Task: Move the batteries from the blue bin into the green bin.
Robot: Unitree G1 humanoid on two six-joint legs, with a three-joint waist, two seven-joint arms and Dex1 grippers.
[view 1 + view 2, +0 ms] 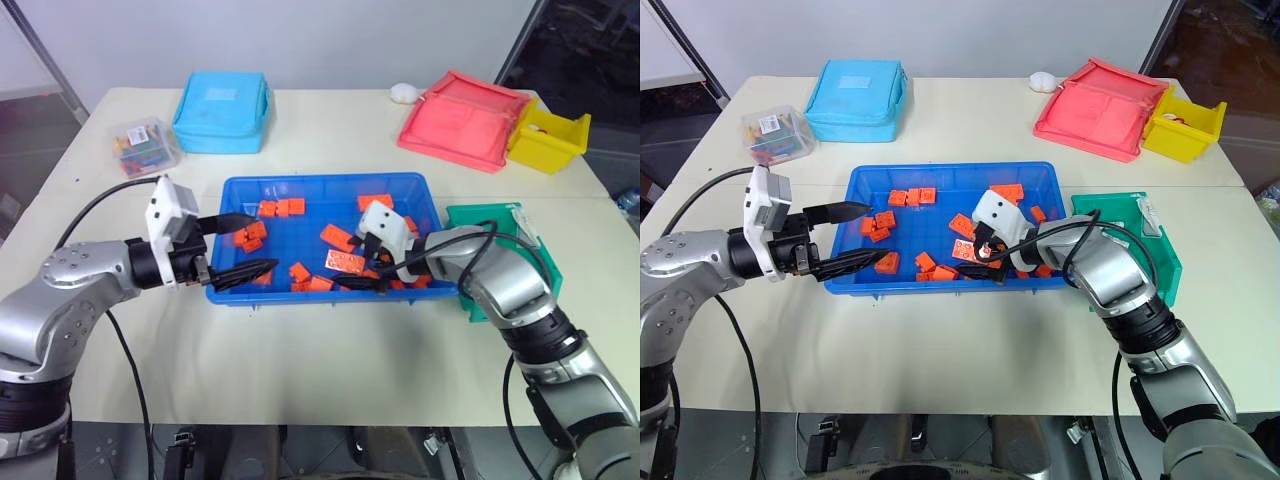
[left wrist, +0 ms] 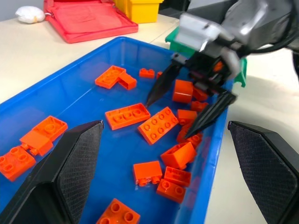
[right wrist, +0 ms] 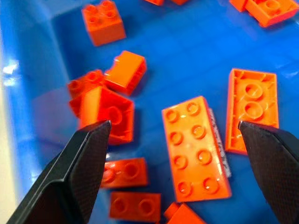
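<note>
While the right gripper [image 3: 173, 135] gapes, nothing lies between its fingers

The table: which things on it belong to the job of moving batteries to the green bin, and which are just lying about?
Job:
- blue bin
- green bin
- grey sliver beside a long brick, perhaps a battery
- right gripper, open over the bricks

Lying about:
- orange bricks
- light blue pouch
- red pouch
- yellow bin
- clear box
</note>
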